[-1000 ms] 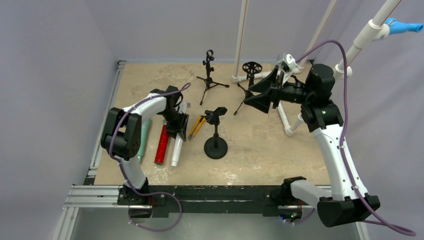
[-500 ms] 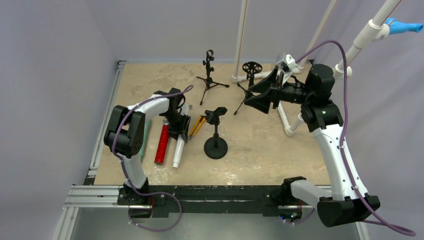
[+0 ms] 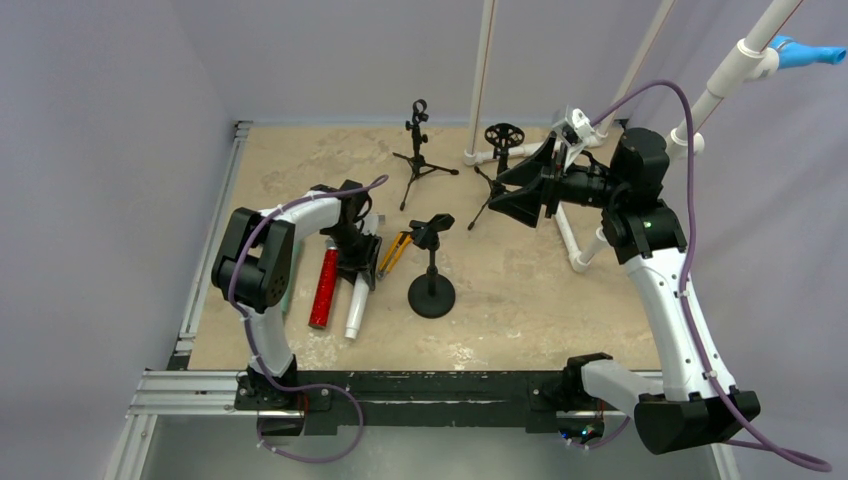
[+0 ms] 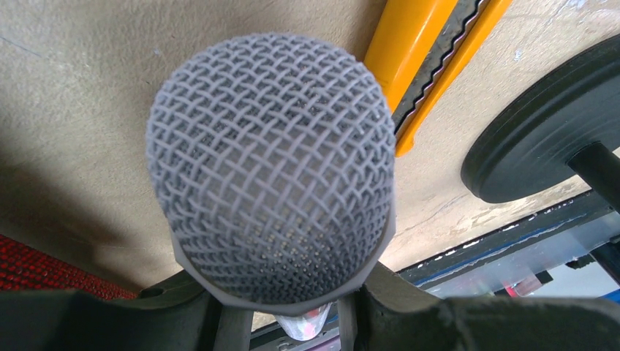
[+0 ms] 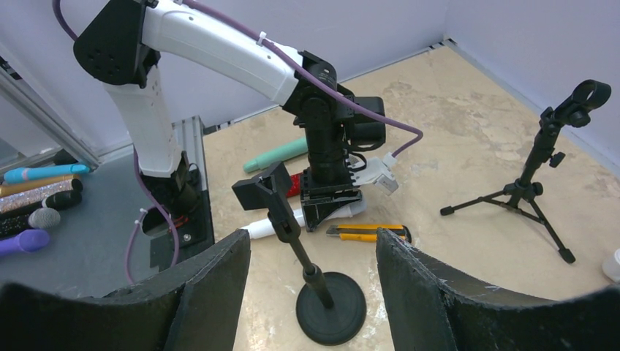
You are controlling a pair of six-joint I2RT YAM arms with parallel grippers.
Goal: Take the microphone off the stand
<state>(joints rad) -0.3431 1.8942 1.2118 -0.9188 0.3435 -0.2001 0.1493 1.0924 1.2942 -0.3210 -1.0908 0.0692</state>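
left hand (image 3: 358, 262): clamps mic (image 4: 270, 168), lowers it onto counter (image 3: 520, 290) | stand (image 3: 431, 270): sits empty, removal judged done, release pending | right hand (image 5: 314, 252): hangs spread, idle

Three microphone stands (image 3: 432, 290) (image 3: 417, 152) (image 3: 499, 150), three microphones (image 3: 324, 285) (image 3: 354, 310) (image 5: 281, 154) and one yellow utility knife (image 3: 393, 254) on the table (image 3: 520, 300)

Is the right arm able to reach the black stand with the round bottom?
Probably yes. The open right gripper faces the black round-based stand with nothing between them. The left gripper is off to one side, on the white microphone.
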